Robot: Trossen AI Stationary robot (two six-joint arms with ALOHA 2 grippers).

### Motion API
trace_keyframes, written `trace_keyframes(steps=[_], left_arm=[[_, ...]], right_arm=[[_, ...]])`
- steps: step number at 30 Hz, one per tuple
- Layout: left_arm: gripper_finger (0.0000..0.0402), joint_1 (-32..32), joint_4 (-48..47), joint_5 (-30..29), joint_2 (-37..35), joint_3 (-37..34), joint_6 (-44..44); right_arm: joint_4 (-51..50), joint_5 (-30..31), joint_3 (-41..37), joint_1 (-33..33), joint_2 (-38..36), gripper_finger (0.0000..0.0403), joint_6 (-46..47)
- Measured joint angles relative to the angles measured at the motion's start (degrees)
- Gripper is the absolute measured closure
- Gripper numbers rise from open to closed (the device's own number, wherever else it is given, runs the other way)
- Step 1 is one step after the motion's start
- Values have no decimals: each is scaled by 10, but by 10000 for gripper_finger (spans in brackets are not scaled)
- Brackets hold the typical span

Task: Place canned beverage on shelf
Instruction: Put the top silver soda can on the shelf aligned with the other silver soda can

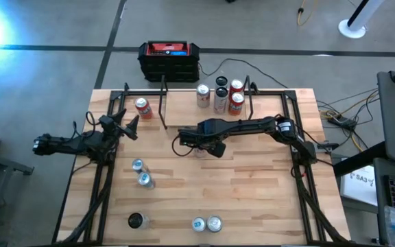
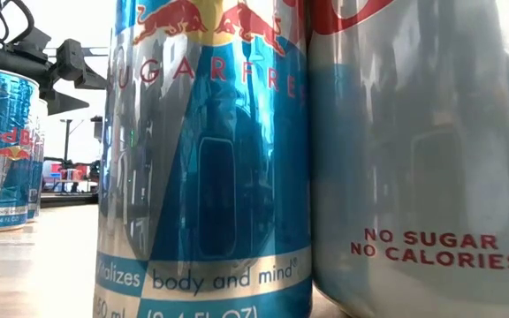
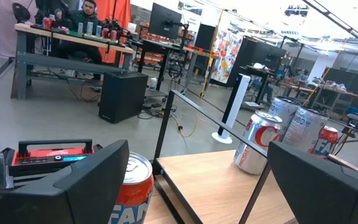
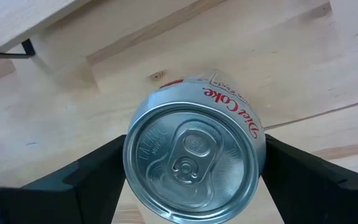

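A silver Diet Coke can [image 4: 194,158] stands upright between the fingers of my right gripper [image 1: 201,145] near the table's middle, just in front of the shelf [image 1: 164,103]. The shelf is a low light wood board on thin black posts at the far edge. Several cans [image 1: 220,96] stand on it. My left gripper [image 1: 125,127] is open and empty at the left. An orange can [image 3: 132,186] on the table shows between its fingers. My right gripper pinches the Diet Coke can by its two opposite side walls, just below the top rim [image 4: 129,168], between its two fingers. The fingers point down from above. The can is upright, top up. I cannot tell whether its base is on the table.
Loose cans stand at the left middle [image 1: 141,173] and along the near edge [image 1: 206,224], [image 1: 136,221]. In the low view two of them [image 2: 201,159], [image 2: 422,159] fill the picture. A black box with a red top [image 1: 169,58] stands on the floor behind the table.
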Motion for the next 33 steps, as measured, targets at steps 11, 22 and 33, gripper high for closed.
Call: trace_keyframes(steps=[11,22,33], left_arm=[[33,0,0,0,0,0,0],[33,0,0,0,0,0,0],[33,0,0,0,0,0,0]], right_arm=[[15,1,-3,0,2,38,-24],[21,8,-25,0,2,39,-25],[22,10,-27,0,1,99,-62]])
